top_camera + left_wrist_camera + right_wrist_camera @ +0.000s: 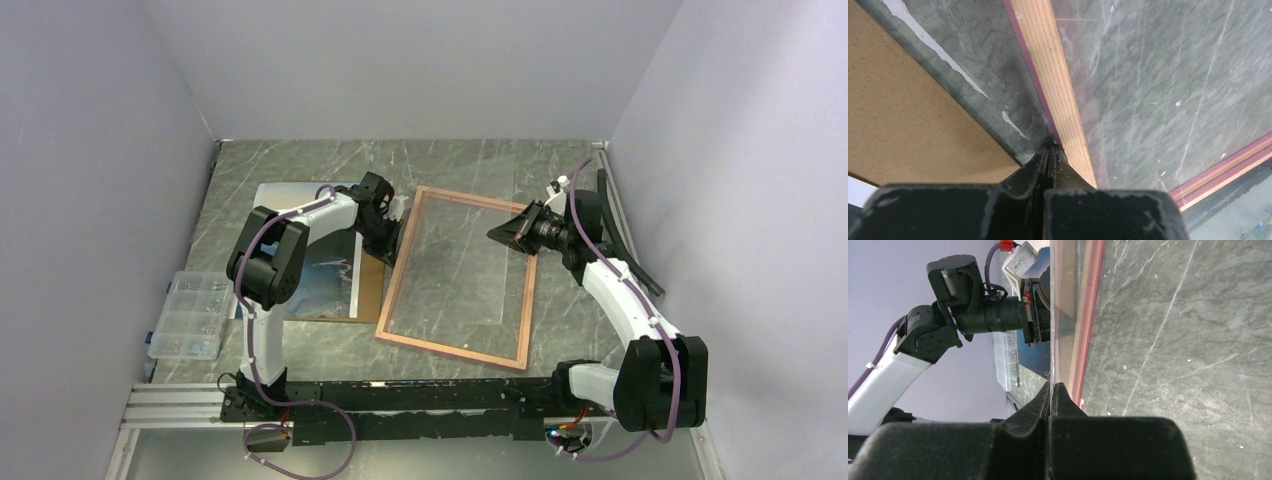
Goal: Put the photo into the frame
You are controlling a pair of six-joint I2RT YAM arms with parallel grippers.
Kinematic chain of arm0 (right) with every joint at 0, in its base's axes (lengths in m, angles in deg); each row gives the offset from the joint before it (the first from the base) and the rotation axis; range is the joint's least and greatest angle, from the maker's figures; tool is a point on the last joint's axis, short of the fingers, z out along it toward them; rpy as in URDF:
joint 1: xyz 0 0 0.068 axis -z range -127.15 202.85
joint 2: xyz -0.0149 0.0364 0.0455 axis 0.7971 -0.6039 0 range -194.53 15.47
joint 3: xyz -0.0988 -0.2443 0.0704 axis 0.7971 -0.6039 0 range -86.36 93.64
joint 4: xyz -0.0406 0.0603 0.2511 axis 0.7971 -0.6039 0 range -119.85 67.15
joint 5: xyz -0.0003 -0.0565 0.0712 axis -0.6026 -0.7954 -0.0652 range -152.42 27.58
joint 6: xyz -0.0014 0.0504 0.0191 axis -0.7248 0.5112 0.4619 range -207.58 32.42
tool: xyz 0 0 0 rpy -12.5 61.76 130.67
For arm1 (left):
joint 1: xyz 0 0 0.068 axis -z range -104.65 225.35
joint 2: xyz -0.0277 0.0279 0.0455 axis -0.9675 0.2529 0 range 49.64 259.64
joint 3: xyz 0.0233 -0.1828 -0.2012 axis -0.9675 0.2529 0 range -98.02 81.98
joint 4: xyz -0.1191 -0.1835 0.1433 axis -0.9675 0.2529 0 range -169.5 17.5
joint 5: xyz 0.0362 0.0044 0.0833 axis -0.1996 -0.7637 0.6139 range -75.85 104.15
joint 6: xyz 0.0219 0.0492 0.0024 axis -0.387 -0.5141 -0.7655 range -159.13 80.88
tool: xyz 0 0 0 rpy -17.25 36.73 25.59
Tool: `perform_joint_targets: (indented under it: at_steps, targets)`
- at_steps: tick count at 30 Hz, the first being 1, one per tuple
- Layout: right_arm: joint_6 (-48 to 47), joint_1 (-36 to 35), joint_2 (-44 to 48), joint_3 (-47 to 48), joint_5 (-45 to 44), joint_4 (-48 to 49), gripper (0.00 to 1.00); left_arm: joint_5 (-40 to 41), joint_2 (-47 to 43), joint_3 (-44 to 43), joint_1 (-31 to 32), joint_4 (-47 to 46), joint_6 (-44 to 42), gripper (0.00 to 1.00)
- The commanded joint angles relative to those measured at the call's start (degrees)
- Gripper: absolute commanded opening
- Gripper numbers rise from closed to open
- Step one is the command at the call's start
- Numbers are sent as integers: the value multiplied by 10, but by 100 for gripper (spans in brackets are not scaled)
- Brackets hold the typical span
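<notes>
Frame [452, 350]: on the table, with only the left pincer against it. Its wood-brown back faces the overhead camera, and the marble table [300, 165] shows through the clear pane. I cannot tell whether it lies flat or is tipped up.
Left pincer [398, 228]: fingers pressed together against the outer side of the frame's left rail, about midway along it. In the left wrist view the wood-grain strip with its pink edge runs straight into the fingertips [1063, 167].
Right pincer [510, 232]: fingers pressed together on the clear pane's edge, well above the table. The right wrist view shows the clear pane edge-on and the frame lying below it, with the pink border just right of the tips and the pane's edge running into the slit between them.
Photo [325, 272]: outside the frame, lying left of the left pincer and about level with it, partly hidden by that arm. Its blue picture side is up, and it is well apart from the right pincer.
Backing board [372, 288]: brown, under the photo, with its right edge just beside the rail that the left pincer touches. In the left wrist view a strip of bare table lies between board and rail.
Parts box [190, 315]: clear plastic with compartments, far left of the left pincer, beyond the photo.
Left arm [973, 315]: in the right wrist view it is directly across the pane from the right pincer.
</notes>
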Motion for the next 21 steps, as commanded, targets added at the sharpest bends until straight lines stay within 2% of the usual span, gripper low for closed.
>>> perform_joint_targets:
  at_steps: [1,4,8,15,21]
  targets:
    - [8,-11,-4,-16,5,22,0,-13,-15,2,3,-16,-4,3]
    - [-8,-11,-3,-16,-16,-3,0,-13,-15,1,3,-17,-3,3]
    - [-54,-10,-6,10,-77,-100,1,-11,-18,4,3,-16,-3,3]
    - [-85,-10,4,23,-131,-151,25,-9,-23,11,3,-19,-2,3]
    - [-85,-10,-4,22,-130,-146,31,-9,-24,13,3,-22,-2,3]
